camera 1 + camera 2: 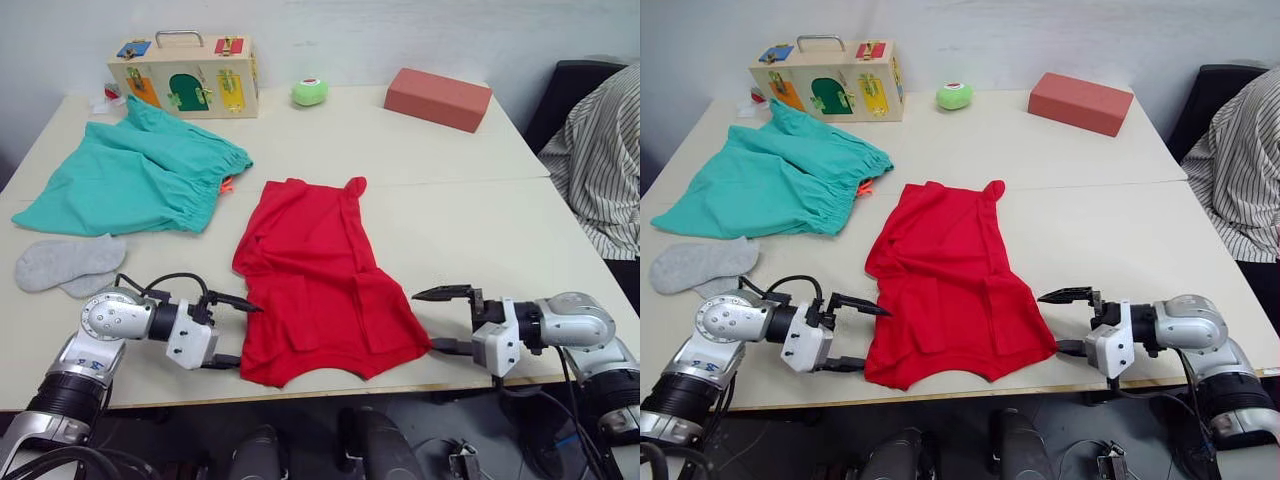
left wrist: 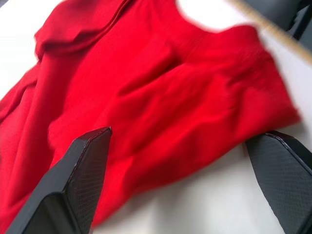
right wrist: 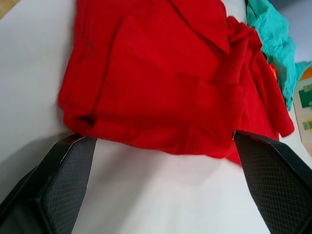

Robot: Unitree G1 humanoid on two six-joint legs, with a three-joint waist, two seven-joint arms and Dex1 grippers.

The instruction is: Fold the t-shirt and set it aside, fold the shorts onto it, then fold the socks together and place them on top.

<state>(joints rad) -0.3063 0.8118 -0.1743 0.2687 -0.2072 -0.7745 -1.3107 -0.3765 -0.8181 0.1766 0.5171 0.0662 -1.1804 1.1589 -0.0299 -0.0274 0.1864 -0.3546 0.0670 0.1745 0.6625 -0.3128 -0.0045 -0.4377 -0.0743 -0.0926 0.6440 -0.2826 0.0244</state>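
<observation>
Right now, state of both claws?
Left claw: open, empty, at the t-shirt's near left edge.
Right claw: open, empty, at its near right corner.

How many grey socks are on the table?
2. The socks lie overlapping near the table's left edge, in front of the shorts; the lower one peeks out beneath the upper.

no readable text, labels or signs

Matt red cloth t-shirt (image 1: 315, 280); smooth pale table (image 1: 470, 220); grey knit socks (image 1: 68, 264).
</observation>
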